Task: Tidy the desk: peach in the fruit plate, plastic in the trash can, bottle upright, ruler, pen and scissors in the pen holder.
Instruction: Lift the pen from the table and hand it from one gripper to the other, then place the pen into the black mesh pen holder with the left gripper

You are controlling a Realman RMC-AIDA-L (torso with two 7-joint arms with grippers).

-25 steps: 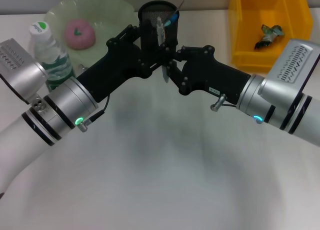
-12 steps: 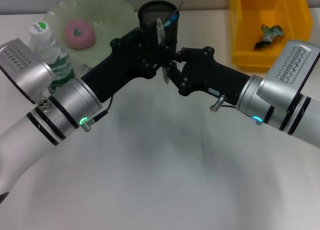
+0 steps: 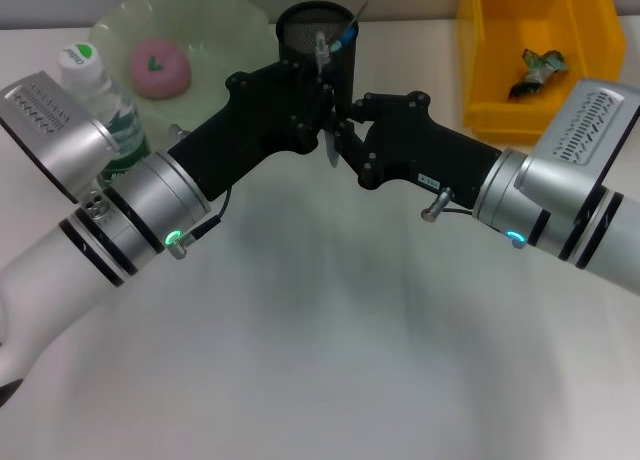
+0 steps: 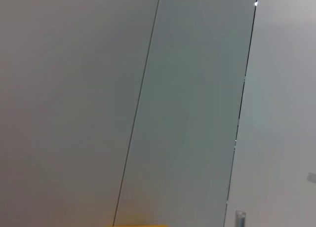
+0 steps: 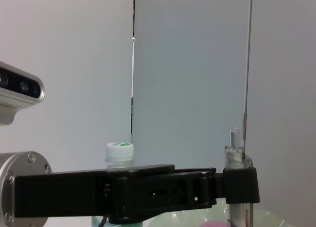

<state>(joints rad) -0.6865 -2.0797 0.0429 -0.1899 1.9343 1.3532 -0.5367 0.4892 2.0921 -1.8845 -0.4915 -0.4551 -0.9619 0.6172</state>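
Two black grippers are seen close together in the head view, right in front of the pen holder (image 3: 318,40). The left gripper (image 3: 318,98) comes in from eight o'clock and the right gripper (image 3: 340,130) from four o'clock. A thin clear stick, which may be the ruler (image 3: 327,140), is held upright between them. Only its pale lower tip and a bit of its top are shown; the rest is covered by black parts.

In the right wrist view, the fingers (image 5: 240,185) of the left gripper are seen closed tight around the clear stick. The right gripper is also closed on the stick, next to the left one.

The pen holder is a black mesh cup at twelve o'clock on the desk (image 3: 320,360). Its lower half is hidden by the left gripper. A pen (image 3: 342,35) with a blue part pokes out of its top. The scissors cannot be made out.

The peach (image 3: 159,66) is lying in the green plate (image 3: 225,30) at eleven o'clock. The bottle (image 3: 98,105) is standing upright at ten o'clock, partly covered by the left arm. A scrap of plastic (image 3: 538,68) is lying in the yellow bin (image 3: 480,70) at one o'clock; the bin is cut off at the top.

A plain grey wall is shown in the left wrist view, with the tip of the clear stick and an edge of the yellow bin at the bottom.
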